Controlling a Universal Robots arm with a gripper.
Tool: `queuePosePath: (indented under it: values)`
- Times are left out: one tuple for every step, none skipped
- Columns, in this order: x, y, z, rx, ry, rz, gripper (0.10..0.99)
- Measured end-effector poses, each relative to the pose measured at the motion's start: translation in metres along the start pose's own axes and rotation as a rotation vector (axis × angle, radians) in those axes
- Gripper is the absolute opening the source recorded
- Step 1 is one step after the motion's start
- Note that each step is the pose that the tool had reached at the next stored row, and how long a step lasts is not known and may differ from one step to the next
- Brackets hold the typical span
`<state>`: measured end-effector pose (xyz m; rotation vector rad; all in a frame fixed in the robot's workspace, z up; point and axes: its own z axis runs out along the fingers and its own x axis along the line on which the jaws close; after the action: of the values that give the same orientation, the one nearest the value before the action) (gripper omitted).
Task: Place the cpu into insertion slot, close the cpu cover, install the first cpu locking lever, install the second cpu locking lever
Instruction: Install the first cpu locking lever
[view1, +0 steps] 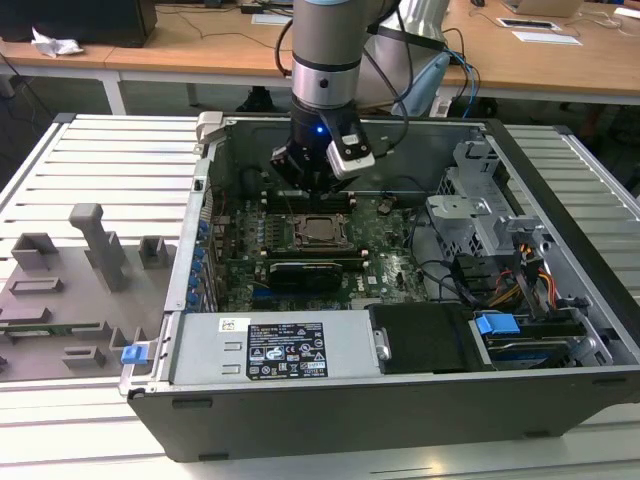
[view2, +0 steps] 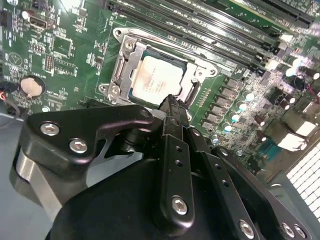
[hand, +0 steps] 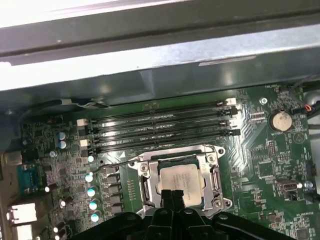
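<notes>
I see the cpu (hand: 179, 180) in the insertion slot (hand: 152, 184), cpu cover (hand: 216, 176) down over it (flat, I think); my gripper (hand: 175, 199), pinched narrow and empty, hovers at its edge. I judge we're at the first locking lever (hand: 120, 162): thin wire, needing a precise push

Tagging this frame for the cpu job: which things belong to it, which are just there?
Job: cpu seated in the insertion slot; cpu cover framing it; tool close by.
Lying about: memory slots; coin battery; power supply; grey fixture tray.
</notes>
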<state>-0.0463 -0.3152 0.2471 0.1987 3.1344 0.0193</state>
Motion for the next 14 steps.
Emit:
queuePosePath:
  values:
    - [0.0,0.0,0.0,0.0,0.0001,-0.01,0.106]
    - [0.0,0.0,0.0,0.0,0.0003,-0.027,0.106]
    - [0.0,0.0,0.0,0.0,0.0005,-0.043,0.106]
    - [0.0,0.0,0.0,0.0,0.0006,-0.054,0.106]
    - [0.0,0.0,0.0,0.0,0.0009,-0.08,0.106]
    - [0.0,0.0,0.0,0.0,0.0011,-0.1,0.106]
    - [0.0,0.0,0.0,0.0,0.0013,-0.112,0.106]
    - [0.0,0.0,0.0,0.0,0.0014,-0.125,0.106]
    - [0.0,0.0,0.0,0.0,0.0016,-0.146,0.106]
    - [0.0,0.0,0.0,0.0,0.0018,-0.156,0.106]
    - [0.0,0.0,0.0,0.0,0.0018,-0.167,0.106]
    - [0.0008,-0.0001,0.0001,0.0,0.0017,-0.176,0.106]
    - [0.0037,-0.0005,0.0,0.0,0.0018,-0.176,0.106]
    - [0.0066,-0.0008,0.0,0.0,0.0015,-0.176,0.106]
